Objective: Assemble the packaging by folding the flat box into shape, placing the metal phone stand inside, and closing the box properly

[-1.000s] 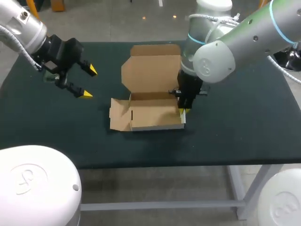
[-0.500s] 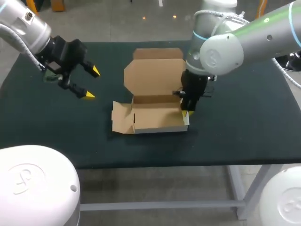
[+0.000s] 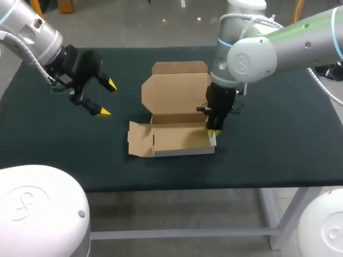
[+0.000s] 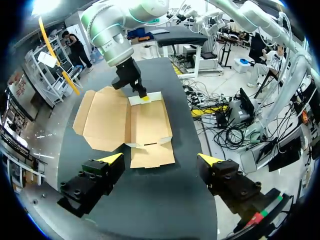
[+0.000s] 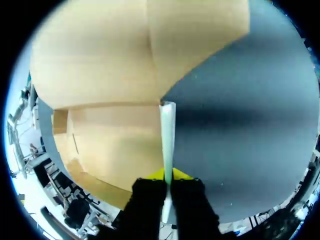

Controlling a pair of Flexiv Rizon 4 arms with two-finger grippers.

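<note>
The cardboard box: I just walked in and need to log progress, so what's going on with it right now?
The right gripper is shut on the box at its right side wall, holding that wall upright. The left gripper is open and hovers off to the box's left, touching nothing. The box is only half formed: its lid lies open, its left flap is splayed on the table, and nothing is inside.

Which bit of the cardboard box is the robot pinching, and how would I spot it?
Find the dark table, then the open cardboard box in its middle. On the box's end by my right arm, the side flap stands upright, pinched in the right gripper's yellow tips; the flap at the other end lies spread flat.
</note>
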